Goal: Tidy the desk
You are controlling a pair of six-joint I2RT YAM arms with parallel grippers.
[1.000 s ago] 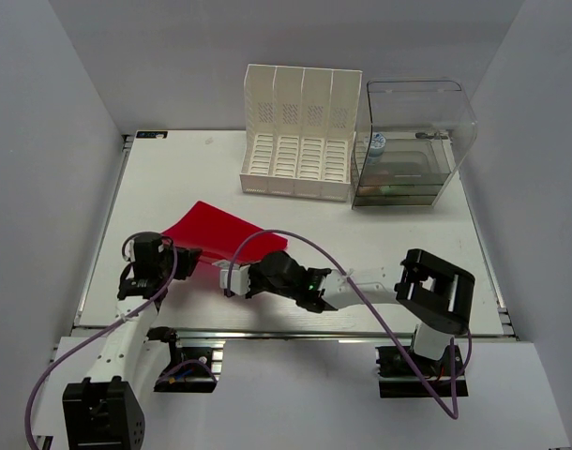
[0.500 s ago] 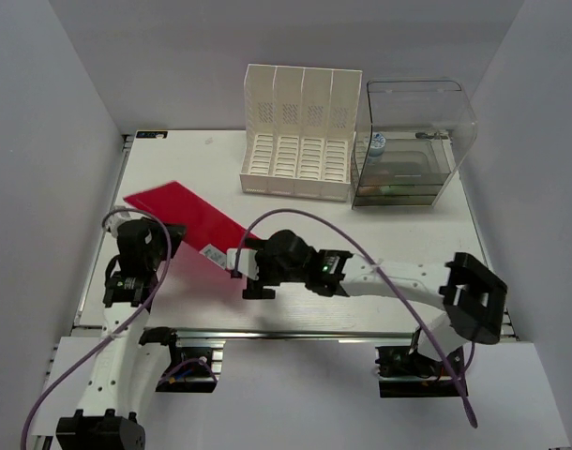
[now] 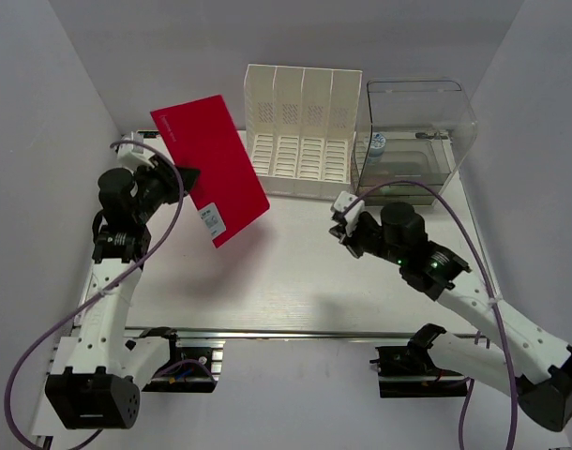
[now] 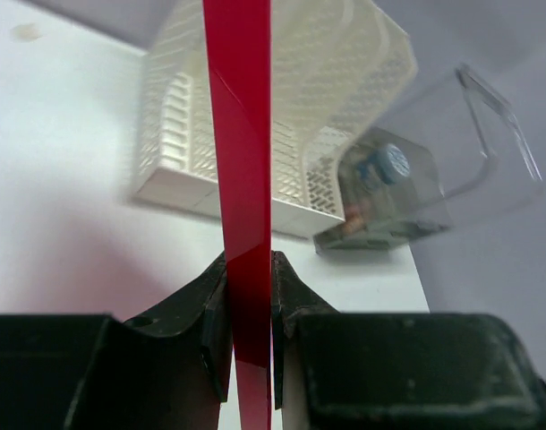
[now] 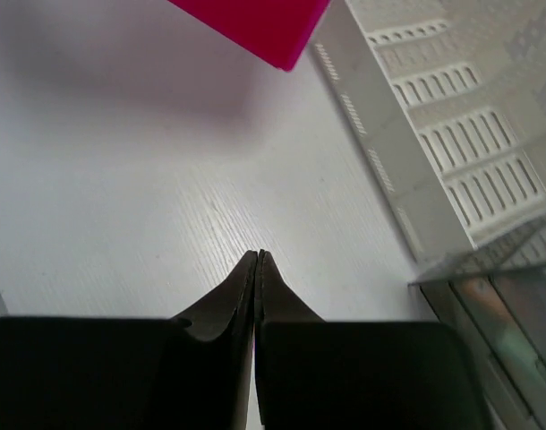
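My left gripper (image 3: 181, 175) is shut on the edge of a thin red folder (image 3: 211, 169) and holds it up off the white desk (image 3: 286, 272), tilted, to the left of the white file rack (image 3: 300, 131). In the left wrist view the folder (image 4: 242, 161) runs edge-on between my jaws (image 4: 249, 273), with the rack (image 4: 291, 116) behind it. My right gripper (image 3: 344, 220) is shut and empty above the middle right of the desk. In the right wrist view its closed tips (image 5: 258, 257) hang over bare desk, with the folder's corner (image 5: 264, 22) at the top.
A clear plastic drawer box (image 3: 413, 141) with small items inside stands at the back right, beside the rack; it also shows in the left wrist view (image 4: 416, 179). The aluminium rail (image 3: 295, 333) runs along the desk's near edge. Grey walls close in both sides.
My left gripper has lifted the red folder off the desk and swung it up towards the back. My right gripper has pulled back to the right.
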